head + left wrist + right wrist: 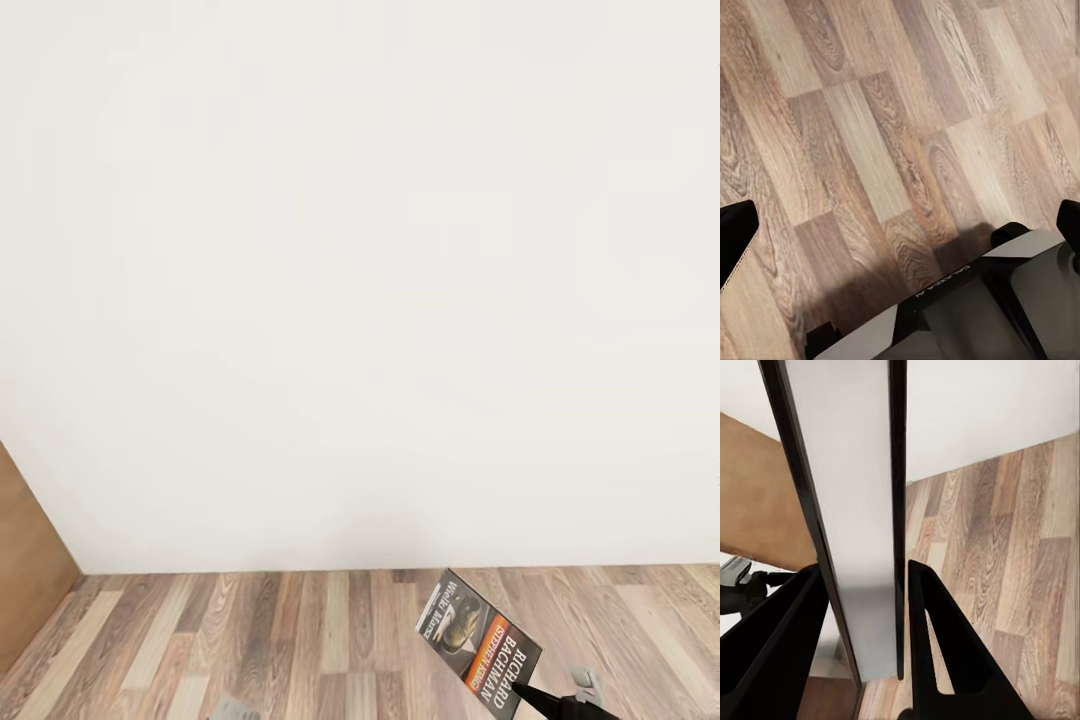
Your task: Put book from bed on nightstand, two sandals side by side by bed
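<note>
The right tool is closed on the book, which stands edge-on between its two fingers and is carried clear above the wood floor, facing a white wall. The left tool's fingers are spread wide apart over the floor, holding nothing.

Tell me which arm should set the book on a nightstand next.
Right. The right gripper already clamps the book between its fingers, held up over the wood floor. The left gripper is open over bare floor, holding nothing. No nightstand in view yet.
</note>
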{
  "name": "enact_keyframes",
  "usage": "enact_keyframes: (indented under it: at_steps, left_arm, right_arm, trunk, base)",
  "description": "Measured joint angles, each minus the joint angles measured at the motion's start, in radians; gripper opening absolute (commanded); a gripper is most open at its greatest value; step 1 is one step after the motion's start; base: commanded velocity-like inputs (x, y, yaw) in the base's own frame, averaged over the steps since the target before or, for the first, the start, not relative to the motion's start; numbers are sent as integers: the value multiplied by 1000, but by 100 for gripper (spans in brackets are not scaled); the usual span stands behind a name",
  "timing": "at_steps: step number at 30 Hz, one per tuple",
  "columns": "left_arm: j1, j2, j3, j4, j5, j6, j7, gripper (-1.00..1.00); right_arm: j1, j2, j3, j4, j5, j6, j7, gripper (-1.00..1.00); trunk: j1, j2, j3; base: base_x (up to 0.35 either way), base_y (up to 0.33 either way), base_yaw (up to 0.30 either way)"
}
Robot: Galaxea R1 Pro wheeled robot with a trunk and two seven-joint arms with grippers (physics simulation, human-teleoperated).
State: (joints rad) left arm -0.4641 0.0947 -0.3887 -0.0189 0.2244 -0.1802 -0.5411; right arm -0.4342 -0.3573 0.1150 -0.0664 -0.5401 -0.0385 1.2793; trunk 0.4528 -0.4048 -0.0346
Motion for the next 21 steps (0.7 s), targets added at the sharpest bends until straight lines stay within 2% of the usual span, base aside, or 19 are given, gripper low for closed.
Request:
enact_keyframes:
  at_steps: [8,13,21]
  left_arm:
    - [0,0,0,0,0,0,0,100]
    - [0,0,0,0,0,0,0,100]
    - [0,0,0,0,0,0,0,100]
  right_arm:
    - [0,0,0,0,0,0,0,-100]
    - [0,0,-3,0,0,0,1,-100]
    - [0,0,-4,0,0,0,1,-100]
  trunk:
    - [0,0,0]
    - [0,0,0]
    - [0,0,0]
  base:
    - [219,0,-254]
    - [96,0,-40]
    - [279,0,-3]
